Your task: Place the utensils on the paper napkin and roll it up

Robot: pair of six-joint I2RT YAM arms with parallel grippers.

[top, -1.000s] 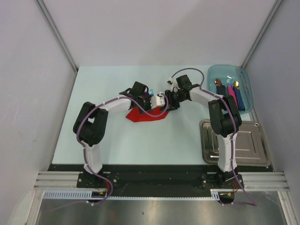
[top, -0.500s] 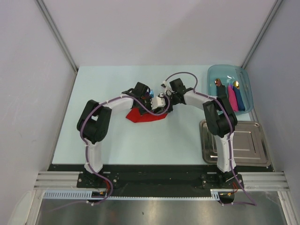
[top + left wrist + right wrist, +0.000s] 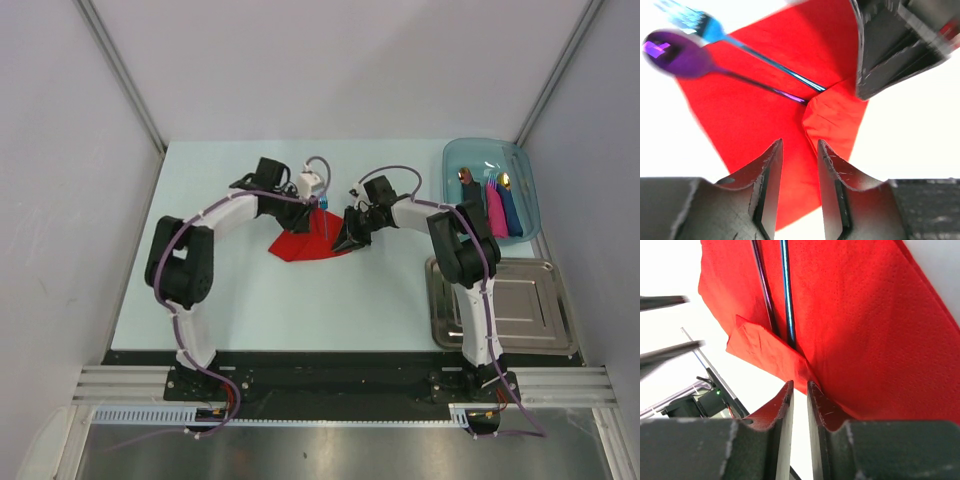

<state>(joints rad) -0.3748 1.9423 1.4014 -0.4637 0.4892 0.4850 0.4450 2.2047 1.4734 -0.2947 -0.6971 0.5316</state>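
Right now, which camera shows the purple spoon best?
Left wrist view: the purple spoon shows whole, bowl and handle, with the handle lying across the red napkin beside the blue fork. The right wrist view catches only its handle, running under the napkin's folded corner. In the top view I cannot make it out.

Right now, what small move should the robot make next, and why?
Probably the right gripper should pinch the folded corner of the red napkin and start rolling: the blue fork and purple spoon already lie on it, handle ends under that flap, right at its jaws.
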